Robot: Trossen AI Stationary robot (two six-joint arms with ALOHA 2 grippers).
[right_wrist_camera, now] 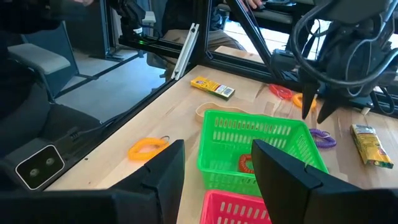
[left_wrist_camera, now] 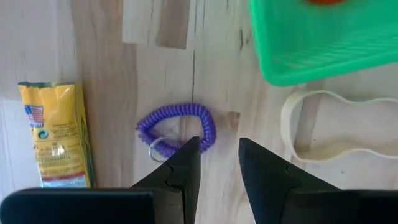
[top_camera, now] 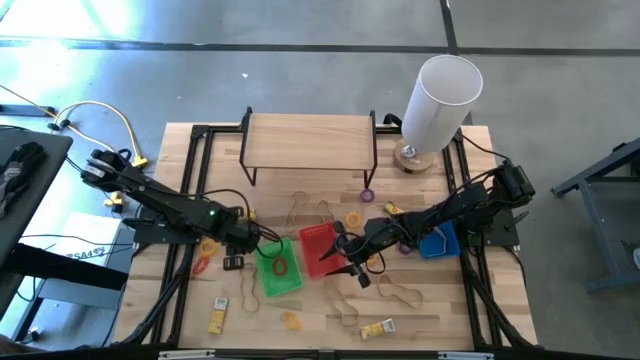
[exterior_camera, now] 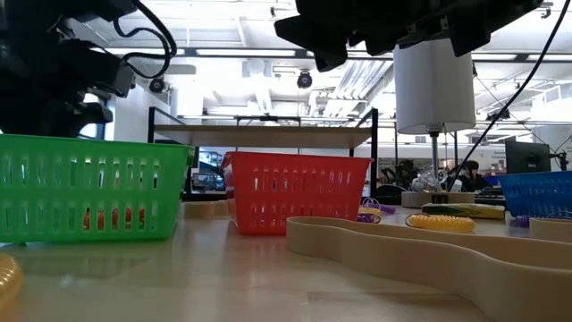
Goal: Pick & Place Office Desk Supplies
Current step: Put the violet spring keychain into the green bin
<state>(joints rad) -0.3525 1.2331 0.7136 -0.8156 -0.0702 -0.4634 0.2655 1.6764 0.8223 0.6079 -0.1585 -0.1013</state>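
Observation:
My left gripper (left_wrist_camera: 217, 144) is open and points down just above a purple coiled ring (left_wrist_camera: 177, 123) that lies flat on the table beside the green basket (top_camera: 280, 268). In the right wrist view its fingertips (right_wrist_camera: 314, 113) stand clear above the ring (right_wrist_camera: 322, 138). A yellow packet (left_wrist_camera: 56, 137) and a tan rubber band (left_wrist_camera: 323, 124) lie on either side. The green basket holds a red ring (right_wrist_camera: 247, 163). My right gripper (right_wrist_camera: 214, 180) is open and empty above the red basket (top_camera: 318, 248).
A blue basket (top_camera: 440, 242) sits at the right. A wooden shelf (top_camera: 310, 140) and a tall white cylinder (top_camera: 440, 100) stand at the far side. Rubber bands (top_camera: 400, 292), packets (top_camera: 378, 328) and an orange ring (right_wrist_camera: 148, 148) lie near the front edge.

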